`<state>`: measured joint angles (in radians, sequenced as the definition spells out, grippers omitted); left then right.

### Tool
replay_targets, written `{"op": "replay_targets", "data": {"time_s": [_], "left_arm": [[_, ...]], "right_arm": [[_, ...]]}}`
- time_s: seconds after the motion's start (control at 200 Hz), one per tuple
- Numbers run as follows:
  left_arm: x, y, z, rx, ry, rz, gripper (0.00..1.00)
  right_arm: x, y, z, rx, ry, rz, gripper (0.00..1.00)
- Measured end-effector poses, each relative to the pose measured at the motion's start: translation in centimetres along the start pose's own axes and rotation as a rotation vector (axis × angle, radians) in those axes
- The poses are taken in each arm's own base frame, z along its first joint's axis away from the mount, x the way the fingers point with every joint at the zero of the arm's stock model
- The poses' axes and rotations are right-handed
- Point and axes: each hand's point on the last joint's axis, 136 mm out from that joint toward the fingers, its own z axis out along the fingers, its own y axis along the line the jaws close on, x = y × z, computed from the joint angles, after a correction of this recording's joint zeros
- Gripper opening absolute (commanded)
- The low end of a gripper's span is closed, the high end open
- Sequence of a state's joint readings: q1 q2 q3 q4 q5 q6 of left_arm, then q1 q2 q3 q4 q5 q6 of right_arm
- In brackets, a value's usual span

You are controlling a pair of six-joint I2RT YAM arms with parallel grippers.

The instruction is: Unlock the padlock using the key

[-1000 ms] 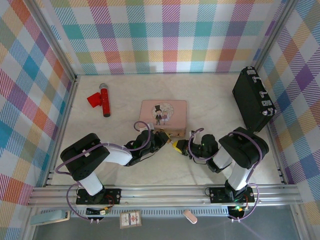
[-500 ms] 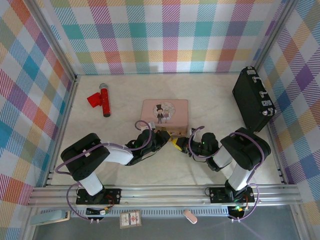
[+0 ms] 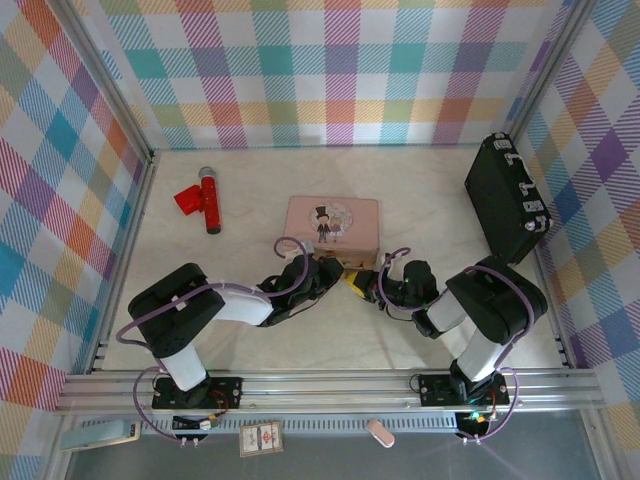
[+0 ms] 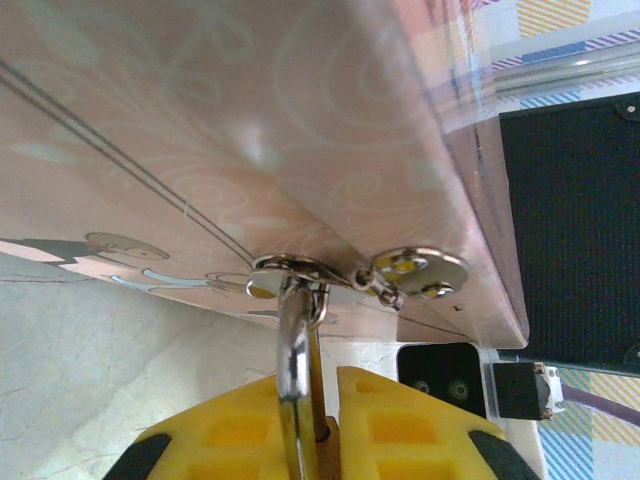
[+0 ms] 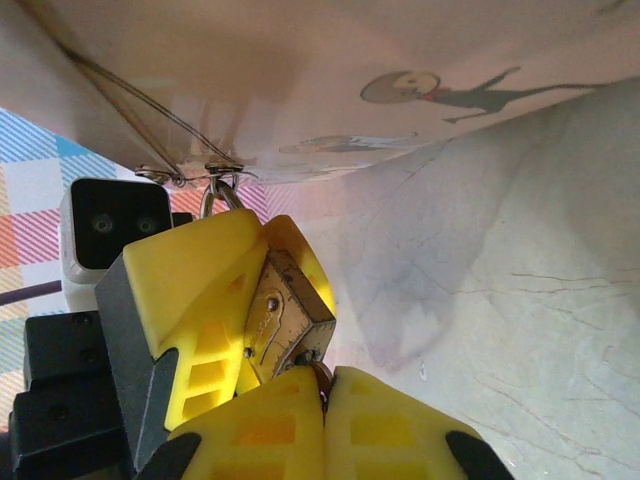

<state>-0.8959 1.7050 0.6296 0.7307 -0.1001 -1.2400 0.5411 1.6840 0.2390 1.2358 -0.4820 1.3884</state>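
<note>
Overhead view: pale marbled tabletop (image 3: 430, 200) inside plaid walls. A black hard case (image 3: 505, 200) lies along the 3 o'clock edge; a pink illustrated tin box (image 3: 332, 222) sits at centre; a red microphone (image 3: 205, 198) lies at 10 o'clock, well apart from both. The two arms meet at the box's 6 o'clock face, the left coming in from 8 o'clock and the right from 4 o'clock. Wrist views: the small brass padlock (image 5: 285, 320) hangs by its silvery shackle from the metal hasp (image 4: 300, 268) on that face of the box. The yellow left fingers (image 4: 400, 430) are clamped on the padlock, one on each side of its body, with the shackle rising between them toward 12 o'clock. The yellow right fingers (image 5: 390, 425) are pressed together just below the padlock; a small dark sliver of the key (image 5: 319, 372) shows at their tips, touching the padlock's lower end, the rest of it hidden.
</note>
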Motion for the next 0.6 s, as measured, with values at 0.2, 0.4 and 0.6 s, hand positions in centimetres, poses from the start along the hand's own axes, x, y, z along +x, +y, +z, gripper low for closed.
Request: {"op": "replay_targets", "data": {"time_s": [0.2,0.4,0.6], "left_arm": [[0.4,0.3,0.1,-0.021,0.004,0.004,0.00],[0.5,0.5,0.2,-0.030,0.005,0.007,0.00],[1.0,0.3,0.1,-0.025,0.016,0.012,0.00]], "right_arm": [[0.2,-0.4,-0.1,0.026,0.003,0.005,0.00],[0.2,-0.7,-0.1,0.039,0.005,0.009,0.22],[0.5,-1.1,-0.8,0.093,0.001,-0.037,0.40]]}}
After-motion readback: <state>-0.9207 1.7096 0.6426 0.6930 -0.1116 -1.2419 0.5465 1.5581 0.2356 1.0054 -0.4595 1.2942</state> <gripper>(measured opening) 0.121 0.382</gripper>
